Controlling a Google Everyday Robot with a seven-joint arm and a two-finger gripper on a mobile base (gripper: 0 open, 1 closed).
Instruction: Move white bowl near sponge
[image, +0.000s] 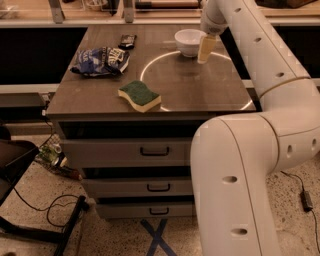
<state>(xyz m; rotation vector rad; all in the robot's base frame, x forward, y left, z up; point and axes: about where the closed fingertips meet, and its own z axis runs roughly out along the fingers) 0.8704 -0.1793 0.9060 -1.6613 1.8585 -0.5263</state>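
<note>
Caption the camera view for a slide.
Tool hangs beside the bowl at the back of the table; sponge near the front edge, bag farther back.

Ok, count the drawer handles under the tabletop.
3 dark metal handles, stacked on the grey drawers: top handle, middle handle, bottom handle. The robot's white arm hides the drawers' right side, so more may exist. The gripper hangs beside the small round white bowl.
</note>
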